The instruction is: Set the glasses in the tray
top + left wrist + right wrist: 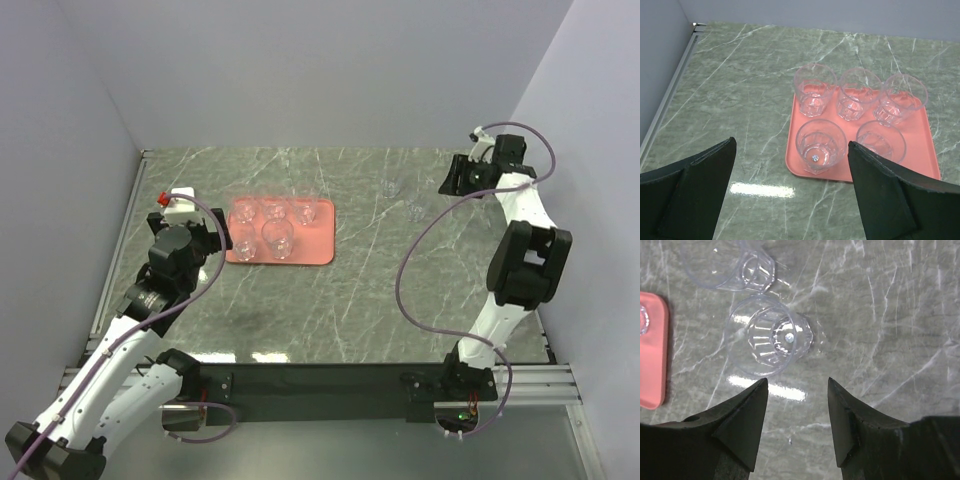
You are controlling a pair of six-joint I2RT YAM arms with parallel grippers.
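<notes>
Left wrist view shows five small, clear, ribbed glasses (820, 145) upright on the salmon-pink tray (927, 155), two more glasses (767, 335) on the table (890, 315) before the right gripper (797, 382), both it and the left gripper (791, 145) spread apart, empty.

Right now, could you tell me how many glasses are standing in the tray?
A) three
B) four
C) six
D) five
D: the left wrist view shows three glasses in the far row of the tray and two in the near row, while two more stand on the table in front of the open right gripper.
</notes>
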